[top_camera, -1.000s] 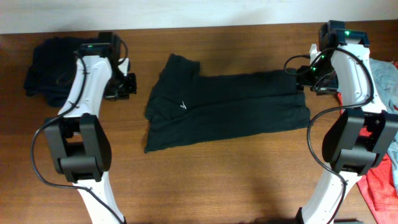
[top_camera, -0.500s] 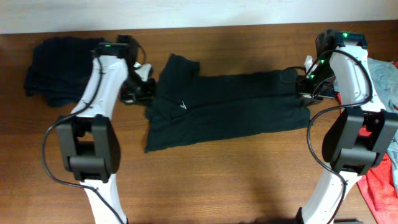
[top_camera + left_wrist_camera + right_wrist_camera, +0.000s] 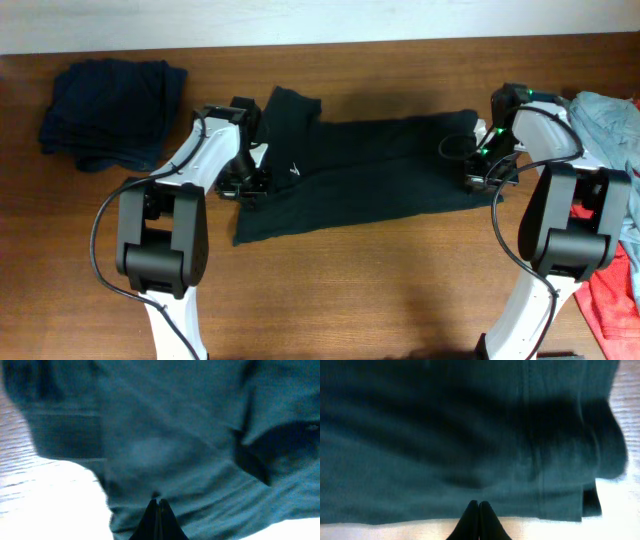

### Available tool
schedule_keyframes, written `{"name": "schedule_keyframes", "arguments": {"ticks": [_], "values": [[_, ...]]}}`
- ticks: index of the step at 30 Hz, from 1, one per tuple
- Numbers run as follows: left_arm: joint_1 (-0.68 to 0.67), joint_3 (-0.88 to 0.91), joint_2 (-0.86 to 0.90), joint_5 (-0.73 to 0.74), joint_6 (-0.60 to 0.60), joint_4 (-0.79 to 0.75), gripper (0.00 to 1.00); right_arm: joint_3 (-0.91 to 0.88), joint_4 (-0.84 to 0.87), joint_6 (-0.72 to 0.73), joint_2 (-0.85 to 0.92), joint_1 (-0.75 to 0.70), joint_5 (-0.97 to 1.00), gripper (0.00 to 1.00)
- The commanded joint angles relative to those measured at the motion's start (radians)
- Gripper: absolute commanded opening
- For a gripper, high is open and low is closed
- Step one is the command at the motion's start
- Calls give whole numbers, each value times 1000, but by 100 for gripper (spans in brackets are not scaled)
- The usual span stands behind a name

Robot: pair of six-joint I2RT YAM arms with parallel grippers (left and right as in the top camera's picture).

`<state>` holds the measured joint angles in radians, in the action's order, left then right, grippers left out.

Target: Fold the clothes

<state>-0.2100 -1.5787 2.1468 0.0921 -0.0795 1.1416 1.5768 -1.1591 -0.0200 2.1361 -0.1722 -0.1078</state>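
A black T-shirt (image 3: 370,170) with a small white logo (image 3: 296,170) lies folded lengthwise across the middle of the table. My left gripper (image 3: 247,185) is at the shirt's left edge, below the sleeve. Its jaws are shut, with the tips (image 3: 158,502) down on the dark fabric (image 3: 175,435). My right gripper (image 3: 473,180) is at the shirt's right end. It is shut too, its tips (image 3: 479,503) meeting just at the hem of the cloth (image 3: 445,435). No fabric shows between either pair of fingers.
A dark navy pile of clothes (image 3: 110,100) sits at the back left. A grey-blue garment (image 3: 605,120) and a red one (image 3: 615,290) lie at the right edge behind the right arm. Bare wood (image 3: 350,290) shows in front of the shirt.
My left arm has swung right from beside the navy pile to the shirt's left edge. My right gripper has shut and moved toward the front along the shirt's right end.
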Motion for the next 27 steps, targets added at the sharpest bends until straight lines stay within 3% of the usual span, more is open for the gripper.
{"name": "schedule_keyframes", "arguments": {"ticks": [1, 4, 10, 14, 27], "values": [[17, 11, -24, -65, -25, -13, 1, -68, 54, 2, -19, 2, -12, 4], [18, 24, -24, -141, -65, -32, 1, -139, 101, 34, -19, 2, -12, 4], [18, 76, -24, -146, -66, -107, 0, -229, 100, 40, -19, 2, -12, 4], [24, 124, -24, -151, -66, -165, 0, -231, 49, 82, -23, 2, 41, 4], [61, 126, -24, -350, -90, -156, 5, -220, 37, 89, -30, 1, 123, 4]]}}
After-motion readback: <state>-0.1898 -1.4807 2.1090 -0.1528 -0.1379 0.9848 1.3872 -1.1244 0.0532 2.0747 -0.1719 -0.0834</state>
